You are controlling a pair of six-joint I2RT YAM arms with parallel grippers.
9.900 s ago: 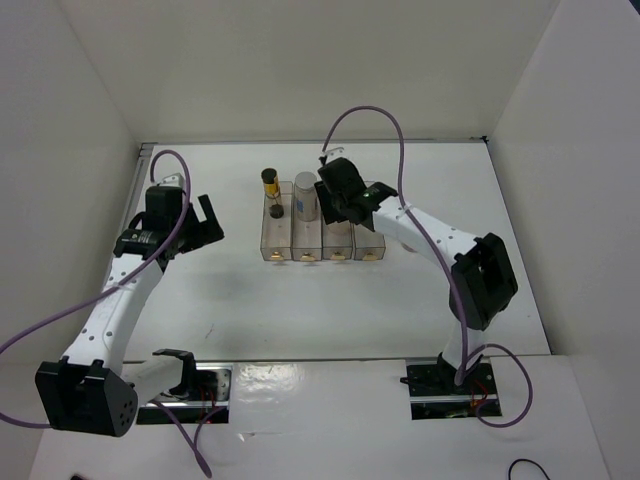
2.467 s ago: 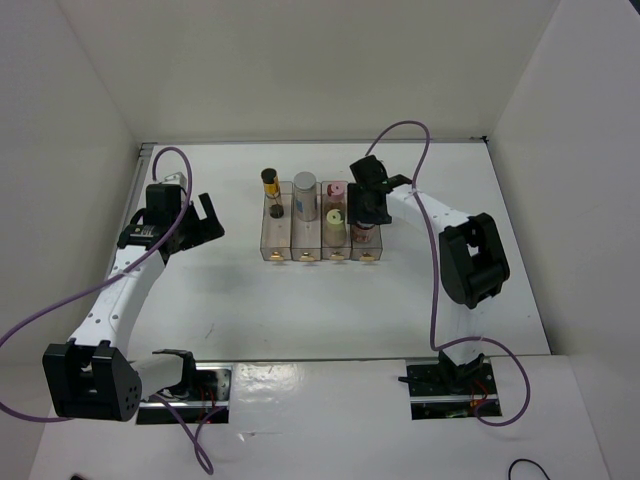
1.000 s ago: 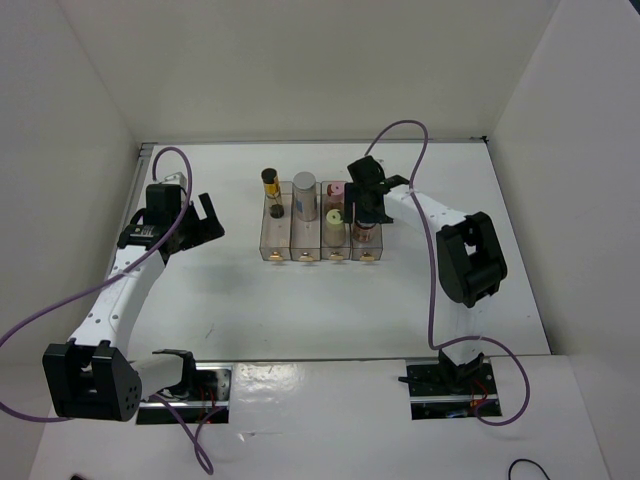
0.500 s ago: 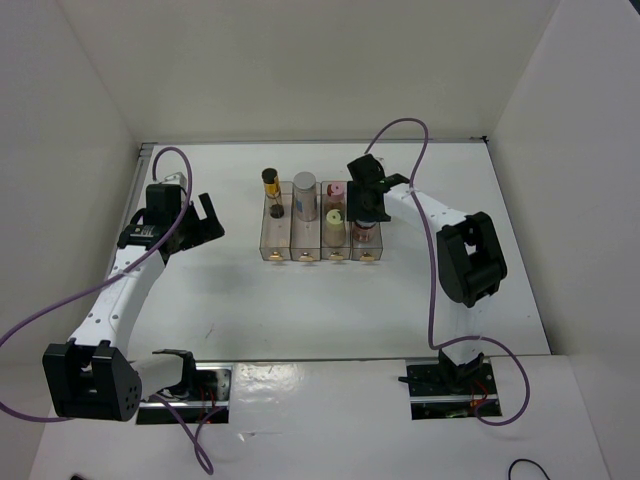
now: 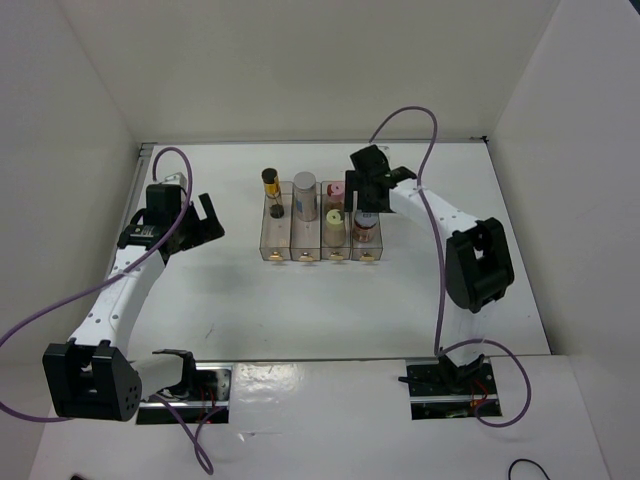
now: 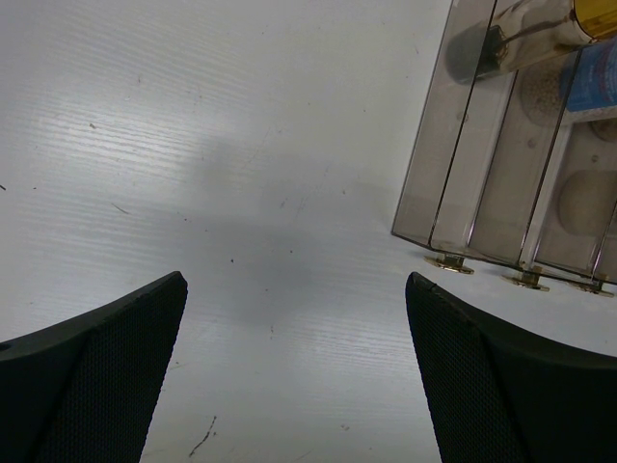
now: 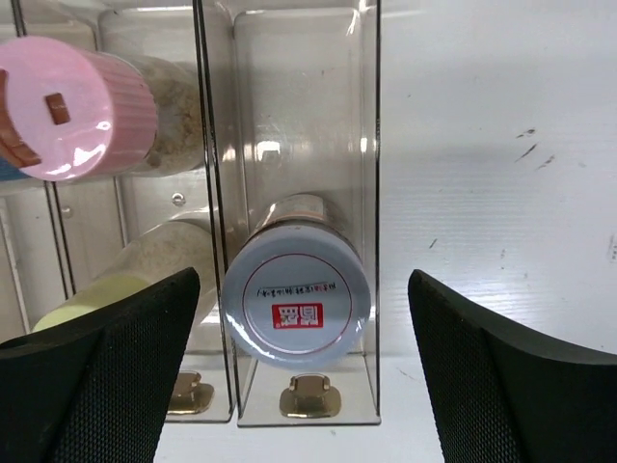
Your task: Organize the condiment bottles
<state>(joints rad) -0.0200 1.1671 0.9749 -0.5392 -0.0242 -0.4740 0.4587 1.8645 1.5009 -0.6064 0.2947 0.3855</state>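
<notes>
Four clear bins point(image 5: 368, 252) stand side by side in the top view. The dark bottle with a gold band point(image 5: 269, 183) is in the leftmost, the white grey-lidded bottle point(image 5: 305, 196) in the second. The third holds the pink-lidded bottle point(image 5: 336, 190) point(image 7: 72, 106) and the yellow-lidded bottle point(image 5: 334, 217) point(image 7: 106, 289). The reddish-brown jar point(image 5: 366, 230) point(image 7: 296, 294) stands upright in the rightmost bin. My right gripper point(image 5: 368, 200) point(image 7: 302, 280) hovers over that jar, open, holding nothing. Left of the bins, my left gripper point(image 5: 208, 225) point(image 6: 295, 280) is open over bare table.
White walls close in the table on the left, back and right. The left wrist view shows the bins' near-left corner point(image 6: 434, 193) and small gold handles point(image 6: 448, 262) on their fronts. Purple cables arc above both arms.
My right gripper has opened, let go of the reddish-brown jar in the rightmost bin, and drawn up and back from it. The left arm has stayed still.
</notes>
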